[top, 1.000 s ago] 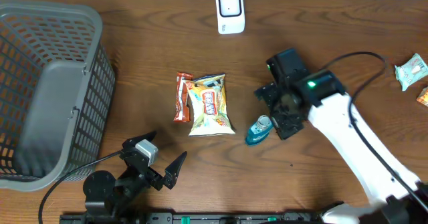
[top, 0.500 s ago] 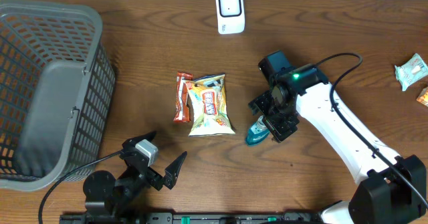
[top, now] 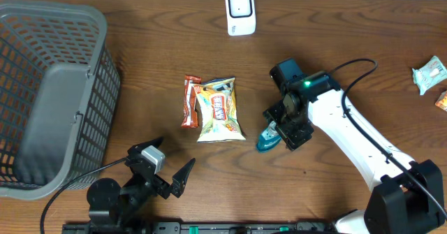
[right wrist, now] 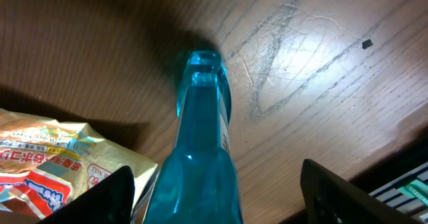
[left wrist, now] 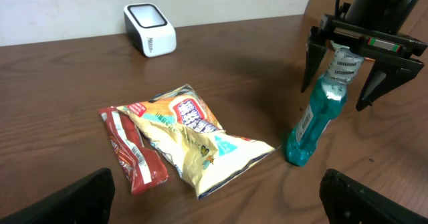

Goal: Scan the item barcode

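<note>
Overhead, we see the teal bottle (top: 268,138) on the tabletop (top: 335,31), right of center and just beside the yellow snack bag (top: 219,109). A red wrapper (top: 189,102) lies against the bag's left side. The white scanner (top: 239,12) stands at the far edge of the tabletop, well apart from the bottle.

In the left wrist view the bottle stands on its base and leans a little. The right gripper (left wrist: 334,97) hangs over it with one finger on each side of the capped neck. Its jaws are spread, and we see a gap between each finger and the bottle, so nothing is pinched. The right wrist view looks straight down the bottle's length, with a corner of the snack bag beside it.

The left gripper (top: 169,163) sits at the near edge of the tabletop with its jaws spread wide, holding nothing. A grey basket (top: 70,10) fills the left side. Two small packets (top: 428,75) lie at the far right edge.
</note>
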Motion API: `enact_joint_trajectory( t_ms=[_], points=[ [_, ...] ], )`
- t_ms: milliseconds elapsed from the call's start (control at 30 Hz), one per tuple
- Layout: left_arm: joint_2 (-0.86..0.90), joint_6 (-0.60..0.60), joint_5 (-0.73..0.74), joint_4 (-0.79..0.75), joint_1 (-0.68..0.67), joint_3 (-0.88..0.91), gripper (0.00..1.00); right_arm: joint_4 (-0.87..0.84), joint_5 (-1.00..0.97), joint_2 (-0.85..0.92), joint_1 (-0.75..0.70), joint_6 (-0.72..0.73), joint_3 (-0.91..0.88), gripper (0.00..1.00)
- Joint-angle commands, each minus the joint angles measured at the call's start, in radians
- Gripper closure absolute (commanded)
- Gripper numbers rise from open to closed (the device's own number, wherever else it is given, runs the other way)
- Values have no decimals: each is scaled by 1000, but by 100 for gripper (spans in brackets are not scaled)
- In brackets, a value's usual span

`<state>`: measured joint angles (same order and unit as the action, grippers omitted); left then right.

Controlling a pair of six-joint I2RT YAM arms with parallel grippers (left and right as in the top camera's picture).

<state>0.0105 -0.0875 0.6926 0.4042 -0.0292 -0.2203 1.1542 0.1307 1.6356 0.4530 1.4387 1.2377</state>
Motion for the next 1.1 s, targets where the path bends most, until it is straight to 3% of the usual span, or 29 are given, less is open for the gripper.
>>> enact_joint_trajectory(
  t_ms=[0,100,367,567,700,933,1000,1067],
  points=[
    [-5,-17,-1,0,-3,1,2,-13,-24,-1,0,15,-10,31],
    [-5,-17,-1,0,-3,1,2,-21,-32,-1,0,14,-10,38],
    [-5,-17,-1,0,-3,1,2,-21,-58,-1,0,-70,-10,76],
    [-5,-17,-1,0,-3,1,2,-32,-58,-1,0,-167,-10,93],
    [-5,-17,-1,0,-3,1,2,-128,13,-3,-21,-432,-4,98],
    [-5,-17,-1,0,-3,1,2,-208,510,-3,-133,-1122,25,98],
    [-5,-17,-1,0,-3,1,2,-187,564,-3,-170,-1235,25,97],
    [-5,-17,-1,0,-3,1,2,-173,564,-3,-203,-1257,25,97]
  ],
)
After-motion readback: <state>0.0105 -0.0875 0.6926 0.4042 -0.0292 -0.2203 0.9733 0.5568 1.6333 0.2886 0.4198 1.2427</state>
